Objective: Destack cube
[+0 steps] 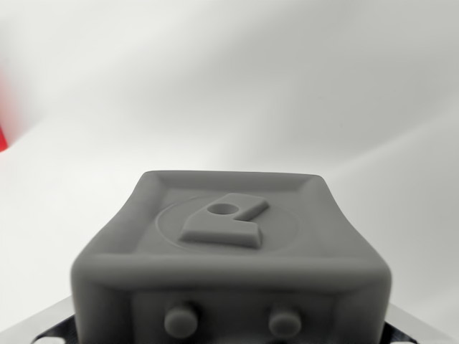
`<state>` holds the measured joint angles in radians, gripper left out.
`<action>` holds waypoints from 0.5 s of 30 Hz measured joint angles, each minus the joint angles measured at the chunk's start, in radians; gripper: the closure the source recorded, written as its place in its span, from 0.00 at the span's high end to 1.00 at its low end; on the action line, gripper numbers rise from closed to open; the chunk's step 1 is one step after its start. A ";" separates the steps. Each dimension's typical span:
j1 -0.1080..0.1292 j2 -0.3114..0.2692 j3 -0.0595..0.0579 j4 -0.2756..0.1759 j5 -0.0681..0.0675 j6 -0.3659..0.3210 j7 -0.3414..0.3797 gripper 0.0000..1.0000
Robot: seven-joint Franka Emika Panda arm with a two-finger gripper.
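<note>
A grey cube (229, 251) fills the lower middle of the wrist view, very close to the camera. Its top face has a sunken panel with a raised ring and a raised tag-shaped emblem with a hole (224, 221). Two round studs (181, 320) show on its near side. Slivers of dark and silver hardware (43, 333) peek out beside the cube at the bottom corners. No gripper fingers show, so I cannot tell whether the cube is held. What lies under the cube is hidden, and I see no second cube.
A pale white surface (237, 93) and backdrop stretch behind the cube, blurred. A red patch (4, 118) sits at the wrist view's left edge, too blurred to identify.
</note>
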<state>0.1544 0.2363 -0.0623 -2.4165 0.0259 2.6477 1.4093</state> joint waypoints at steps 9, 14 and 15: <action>-0.017 -0.013 -0.007 -0.040 0.003 0.026 -0.001 0.00; -0.028 -0.021 -0.010 -0.061 0.003 0.039 -0.002 0.00; -0.030 -0.023 -0.011 -0.065 0.004 0.042 -0.002 0.00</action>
<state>0.1244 0.2133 -0.0733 -2.4816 0.0294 2.6893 1.4075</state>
